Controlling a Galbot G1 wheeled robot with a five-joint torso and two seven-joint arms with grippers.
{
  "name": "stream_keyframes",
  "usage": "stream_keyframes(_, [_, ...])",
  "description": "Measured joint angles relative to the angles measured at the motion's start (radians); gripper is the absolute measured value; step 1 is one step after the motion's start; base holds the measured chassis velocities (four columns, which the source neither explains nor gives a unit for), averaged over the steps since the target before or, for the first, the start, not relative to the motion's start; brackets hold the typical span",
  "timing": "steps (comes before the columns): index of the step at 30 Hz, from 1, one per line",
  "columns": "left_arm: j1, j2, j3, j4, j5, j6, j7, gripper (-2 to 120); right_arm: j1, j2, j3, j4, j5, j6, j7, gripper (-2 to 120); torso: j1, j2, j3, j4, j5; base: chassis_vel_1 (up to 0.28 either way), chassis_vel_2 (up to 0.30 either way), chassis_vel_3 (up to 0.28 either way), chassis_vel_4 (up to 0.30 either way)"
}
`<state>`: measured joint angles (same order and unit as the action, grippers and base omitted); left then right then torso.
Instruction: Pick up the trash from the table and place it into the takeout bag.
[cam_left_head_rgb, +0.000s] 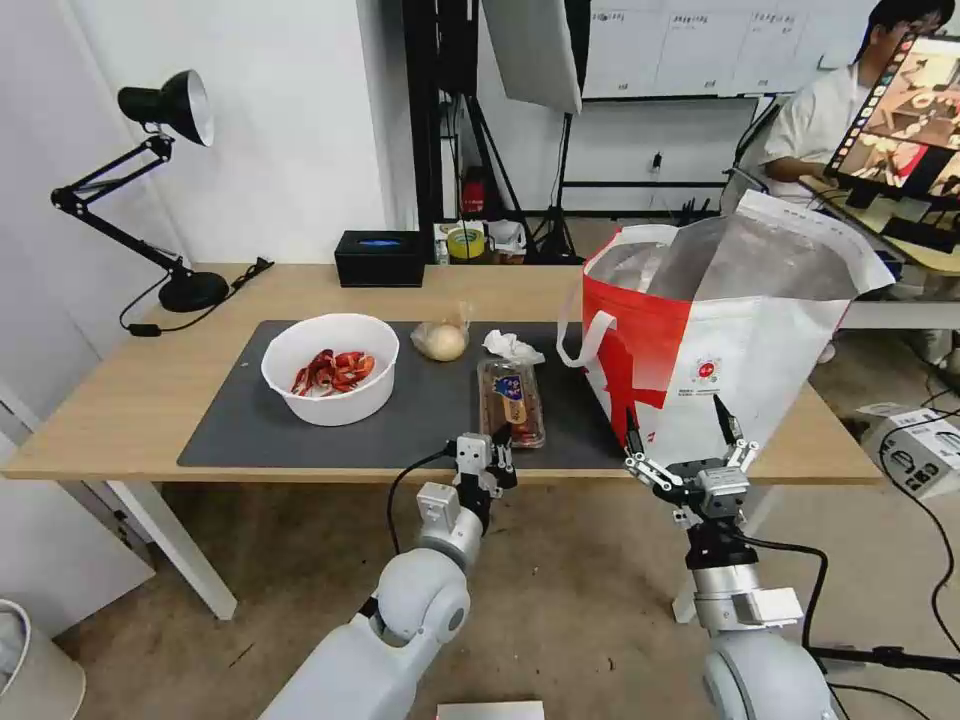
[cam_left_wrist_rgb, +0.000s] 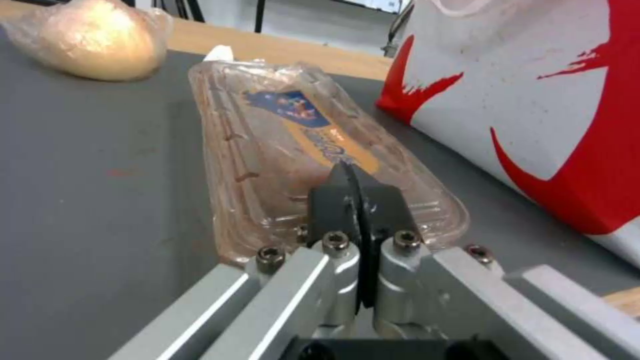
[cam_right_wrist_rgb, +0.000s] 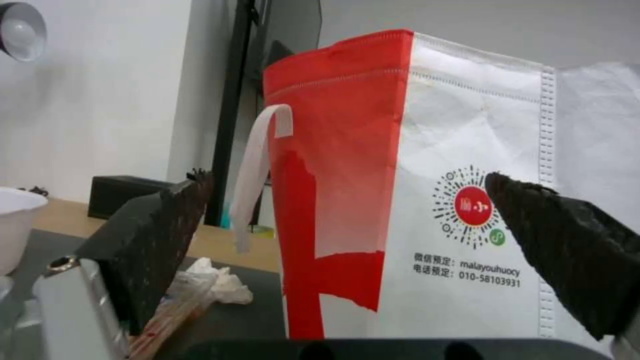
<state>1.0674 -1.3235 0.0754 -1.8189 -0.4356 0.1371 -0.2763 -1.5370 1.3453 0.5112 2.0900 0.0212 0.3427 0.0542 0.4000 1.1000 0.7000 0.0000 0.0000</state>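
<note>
The left gripper (cam_left_head_rgb: 503, 447) reaches forward from a low, bent arm to the near edge of the long light-wood table (cam_left_head_rgb: 120, 410), its black fingers pressed together over the near end of the clear plastic clamshell tray with a blue-and-orange label (cam_left_wrist_rgb: 300, 150); whether they pinch the tray's rim I cannot tell. Just beyond that tray lie the crumpled white tissue (cam_left_head_rgb: 512, 346) and the clear bag with a pale round bun (cam_left_head_rgb: 440, 340). Farther to this gripper's left sits the white bowl of red crayfish shells (cam_left_head_rgb: 330, 367).

The right gripper (cam_left_head_rgb: 680, 425) reaches forward, tipped slightly upward, fingers spread wide, directly before the large boxy red-and-white takeout bag (cam_right_wrist_rgb: 427, 165).
</note>
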Motion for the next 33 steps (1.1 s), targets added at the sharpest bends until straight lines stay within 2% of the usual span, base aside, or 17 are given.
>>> stream_keyframes(3, [0.0, -0.001, -0.003, 0.004, 0.0, -0.001, -0.001, 0, 0.004, -0.003, -0.011, -0.002, 0.027, -0.008, 0.0, 100, 0.0, 0.0, 0.0, 0.0, 0.0, 0.0, 0.0, 0.0, 0.0])
stream_keyframes(12, [-0.004, -0.002, -0.003, 0.01, 0.002, -0.001, -0.003, 0, 0.033, -0.042, -0.074, -0.016, 0.236, -0.114, -0.016, 100, 0.0, 0.0, 0.0, 0.0001, 0.0, 0.0, 0.0, 0.0, 0.0])
stream_keyframes(20, [-0.005, -0.002, -0.003, 0.012, 0.003, -0.003, -0.004, 0, 0.061, -0.059, -0.132, -0.038, 0.346, -0.154, -0.034, 100, 0.0, 0.0, 0.0, 0.0, 0.0, 0.0, 0.0, 0.0, 0.0])
stream_keyframes(24, [-0.005, 0.002, -0.003, 0.012, 0.004, -0.005, -0.004, 0, 0.08, -0.063, -0.159, -0.04, 0.436, -0.191, -0.035, 100, 0.0, 0.0, 0.0, 0.0, 0.0, 0.0, 0.0, 0.0, 0.0])
stream_keyframes(27, [-0.006, 0.008, -0.001, 0.01, 0.004, -0.006, -0.004, 0, 0.107, -0.075, -0.166, -0.04, 0.571, -0.251, -0.033, 100, 0.0, 0.0, 0.0, 0.0, 0.0, 0.0, 0.0, 0.0, 0.0])
stream_keyframes(30, [-0.006, 0.009, 0.0, 0.01, 0.004, -0.006, -0.004, 0, 0.114, -0.079, -0.166, -0.041, 0.606, -0.27, -0.031, 100, 0.0, 0.0, 0.0, 0.0, 0.0, 0.0, 0.0, 0.0, 0.0])
stream_keyframes(33, [-0.008, 0.012, 0.011, 0.009, 0.004, -0.007, -0.007, 0, 0.159, -0.094, -0.163, -0.054, 0.745, -0.342, -0.012, 100, 0.0, 0.0, 0.0, 0.0001, 0.0, 0.0, 0.0, 0.0, 0.0])
